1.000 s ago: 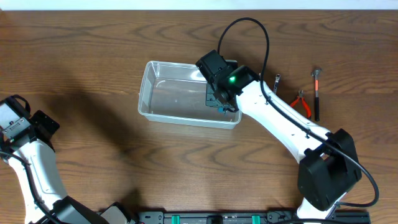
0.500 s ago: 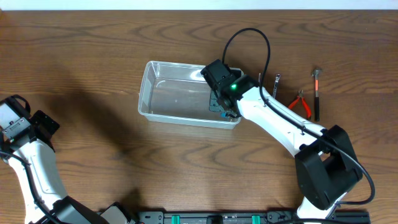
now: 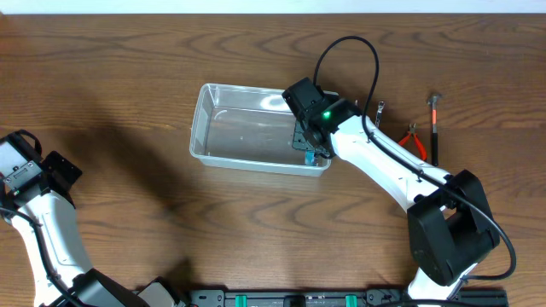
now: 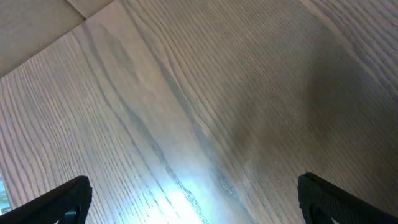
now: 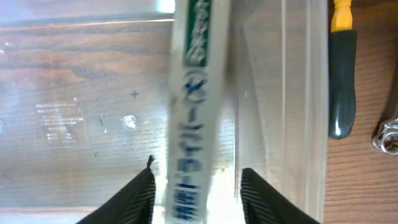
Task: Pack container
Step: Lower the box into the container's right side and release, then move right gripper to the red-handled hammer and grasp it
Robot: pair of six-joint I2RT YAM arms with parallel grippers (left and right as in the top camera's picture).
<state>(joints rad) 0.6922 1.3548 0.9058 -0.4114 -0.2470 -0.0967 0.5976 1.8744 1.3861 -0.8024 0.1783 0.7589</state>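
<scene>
The clear plastic container (image 3: 198, 128) lies mid-table; its see-through floor fills the right wrist view (image 5: 74, 93). My right gripper (image 3: 310, 143) hangs over the container's right end. In the right wrist view its fingers (image 5: 196, 186) stand open, with a small blue-and-white box (image 5: 193, 124) between them, blurred, with a gap on each side. A bit of the box shows below the gripper in the overhead view (image 3: 309, 157). My left gripper (image 4: 193, 199) is open wide over bare wood at the far left (image 3: 34, 175).
Right of the container lie red-handled pliers (image 3: 415, 141), a hammer (image 3: 434, 128) and a small metal tool (image 3: 379, 112). A dark-handled screwdriver (image 5: 342, 74) and a metal piece (image 5: 388, 134) lie just outside the container's right wall.
My right gripper has shifted a little right and toward the front, to the container's right end. The left arm has not moved.
</scene>
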